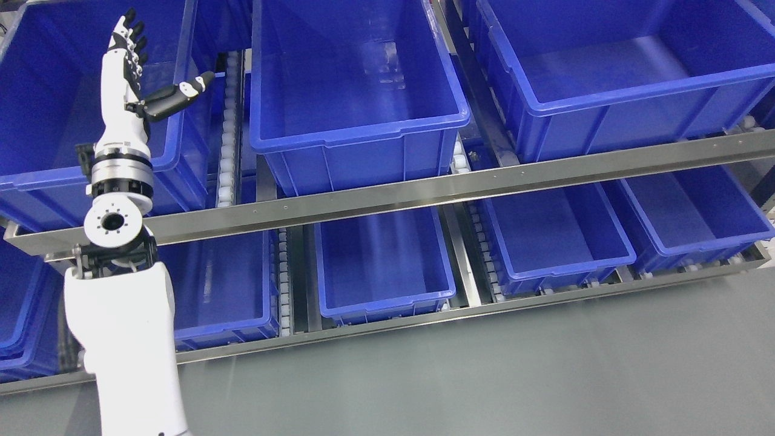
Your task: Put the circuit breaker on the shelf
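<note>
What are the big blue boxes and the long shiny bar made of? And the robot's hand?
The blue boxes look like smooth molded plastic: even color, soft glare, ribbed sides. The long bar seems to be brushed metal, gray and streaky-shiny, with small screws. The left robot hand looks like glossy white hard plastic with black finger parts; its wrist rings may be metal.

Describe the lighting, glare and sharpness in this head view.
Head view: even overhead light; pale glare streaks on the upper middle bin's inner wall and the steel shelf rail; soft sheen on the grey floor; left hand sharp, fingers spread, holding nothing; no visible motion blur.
</note>
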